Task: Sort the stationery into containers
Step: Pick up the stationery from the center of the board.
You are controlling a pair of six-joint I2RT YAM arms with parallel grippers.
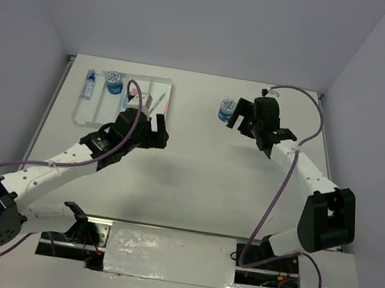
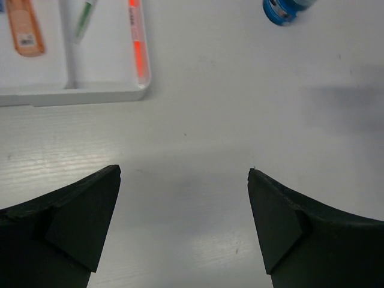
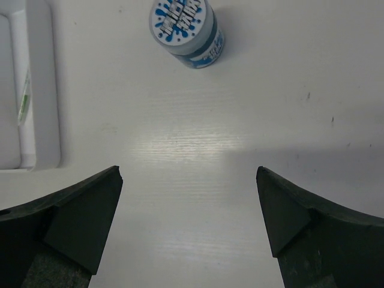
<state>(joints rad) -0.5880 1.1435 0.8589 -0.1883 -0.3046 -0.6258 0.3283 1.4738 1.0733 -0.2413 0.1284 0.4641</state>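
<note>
The white divided tray (image 1: 86, 115) lies at the far left, and its near right corner (image 2: 78, 93) shows in the left wrist view. In it lie an orange pen (image 2: 138, 48), a grey-green pen (image 2: 84, 21), an orange stubby piece (image 2: 27, 33), a blue stubby piece (image 1: 89, 86) and a blue jar (image 1: 114, 83). A second blue jar (image 1: 225, 110) (image 3: 186, 30) stands on the bare table. My left gripper (image 1: 157, 132) (image 2: 185, 174) hovers open just off the tray's near right corner. My right gripper (image 1: 238, 117) (image 3: 189, 174) is open and empty, just short of that jar.
White walls enclose the table on the left, back and right. The tray's right edge (image 3: 42, 90) shows at the left of the right wrist view. A purple cable loops over each arm.
</note>
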